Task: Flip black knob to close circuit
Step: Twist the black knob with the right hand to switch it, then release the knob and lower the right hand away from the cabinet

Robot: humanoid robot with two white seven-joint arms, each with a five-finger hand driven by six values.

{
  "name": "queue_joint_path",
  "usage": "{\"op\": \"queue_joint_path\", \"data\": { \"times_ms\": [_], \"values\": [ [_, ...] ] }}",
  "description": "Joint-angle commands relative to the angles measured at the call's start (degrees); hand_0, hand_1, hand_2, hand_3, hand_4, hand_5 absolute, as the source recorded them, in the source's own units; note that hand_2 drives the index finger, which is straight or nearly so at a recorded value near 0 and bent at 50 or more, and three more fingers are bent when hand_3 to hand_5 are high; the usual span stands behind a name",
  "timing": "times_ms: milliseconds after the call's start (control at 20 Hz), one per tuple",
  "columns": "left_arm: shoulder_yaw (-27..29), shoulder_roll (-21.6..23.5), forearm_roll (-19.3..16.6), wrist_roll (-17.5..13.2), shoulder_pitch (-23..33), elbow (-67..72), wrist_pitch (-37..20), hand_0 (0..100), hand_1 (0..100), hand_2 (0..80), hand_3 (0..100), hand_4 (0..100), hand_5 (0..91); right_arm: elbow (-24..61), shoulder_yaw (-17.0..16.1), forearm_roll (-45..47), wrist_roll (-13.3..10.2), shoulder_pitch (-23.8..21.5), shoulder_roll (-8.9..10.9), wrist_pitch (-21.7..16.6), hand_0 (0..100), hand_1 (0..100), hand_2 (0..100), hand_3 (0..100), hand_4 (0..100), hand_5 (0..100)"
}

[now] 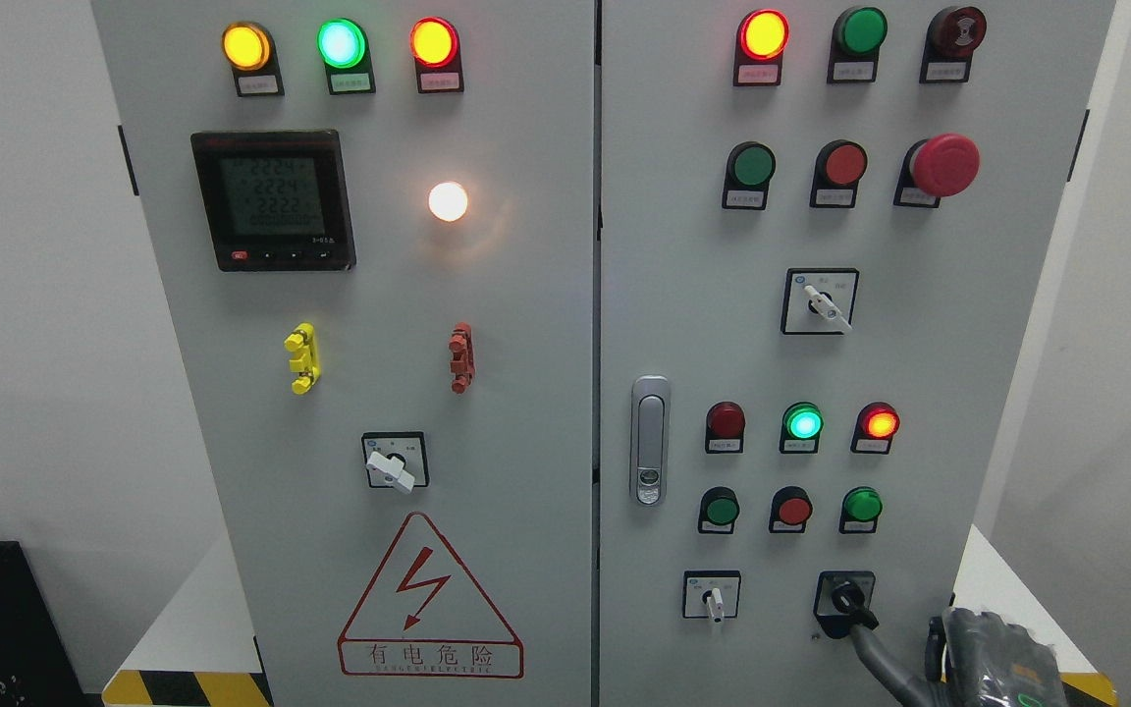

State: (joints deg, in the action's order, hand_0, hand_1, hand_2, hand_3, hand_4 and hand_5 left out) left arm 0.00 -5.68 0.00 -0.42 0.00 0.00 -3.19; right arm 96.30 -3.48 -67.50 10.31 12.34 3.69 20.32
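Looking like an electrical test lab or industrial training room: a grey two-door control cabinet is filling the view, pilot lamps glowing amber, green and red, a digital power meter showing readings, a red mushroom stop button and rotary selector switches sitting on the right door. A high-voltage warning triangle is showing low on the left door, hazard-striped floor marking running below, plain white walls standing behind
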Motion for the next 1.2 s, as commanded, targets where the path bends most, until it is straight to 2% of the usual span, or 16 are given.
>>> {"op": "queue_joint_path", "data": {
  "times_ms": [0, 200, 500, 600, 700, 800, 950, 1000, 1050, 1150],
  "values": [
    [0.6, 0.1, 0.4, 0.0, 1.9, -1.9, 0.0, 0, 0, 0.0, 5, 3, 0.0, 1.3, 2.2, 0.1, -0.1, -1.2, -1.40, -0.8, 0, 0, 88, 100, 84, 95],
    [0.6, 0.0, 0.4, 0.0, 1.9, -1.9, 0.0, 0, 0, 0.0, 5, 3, 0.0, 1.3, 3.0, 0.1, -1.2, -1.8, -2.02, -0.8, 0, 0, 88, 100, 84, 95],
    [0.6, 0.0, 0.4, 0.0, 1.9, -1.9, 0.0, 0, 0, 0.0, 5, 3, 0.0, 2.4, 2.8, 0.1, -1.4, -2.6, -2.28, -0.9, 0, 1, 88, 100, 84, 95],
    [0.6, 0.0, 0.4, 0.0, 1.9, -1.9, 0.0, 0, 0, 0.1, 5, 3, 0.0, 3.5, 2.1, 0.2, -3.0, -2.8, -2.37, -1.2, 0, 1, 88, 100, 84, 95],
    [0.6, 0.0, 0.4, 0.0, 1.9, -1.9, 0.0, 0, 0, 0.1, 5, 3, 0.0, 5.3, 1.7, 3.3, -4.2, -3.4, -4.47, -1.6, 0, 1, 84, 100, 83, 94],
    [0.6, 0.1, 0.4, 0.0, 1.9, -1.9, 0.0, 0, 0, 0.1, 5, 3, 0.0, 8.9, 1.0, 9.5, -4.3, -5.6, -5.09, -2.0, 0, 2, 78, 96, 81, 90],
    [0.6, 0.1, 0.4, 0.0, 1.9, -1.9, 0.0, 0, 0, 0.0, 5, 3, 0.0, 12.7, -2.8, 16.9, -4.5, -9.4, -6.67, -6.8, 0, 3, 70, 95, 82, 85],
    [0.6, 0.0, 0.4, 0.0, 1.9, -1.9, 0.0, 0, 0, 0.0, 5, 3, 0.0, 13.7, -4.2, 19.9, -4.4, -10.6, -7.55, -9.0, 0, 3, 67, 95, 81, 81],
    [0.6, 0.0, 0.4, 0.0, 1.9, -1.9, 0.0, 0, 0, 0.0, 5, 3, 0.0, 14.8, -5.6, 23.8, -4.3, -11.9, -8.08, -11.8, 0, 4, 61, 89, 77, 75],
    [0.6, 0.0, 0.4, 0.0, 1.9, -1.9, 0.0, 0, 0, 0.0, 5, 3, 0.0, 16.5, -8.1, 33.8, -3.9, -15.1, -8.35, -17.5, 0, 4, 52, 83, 71, 65]
  ]
}}
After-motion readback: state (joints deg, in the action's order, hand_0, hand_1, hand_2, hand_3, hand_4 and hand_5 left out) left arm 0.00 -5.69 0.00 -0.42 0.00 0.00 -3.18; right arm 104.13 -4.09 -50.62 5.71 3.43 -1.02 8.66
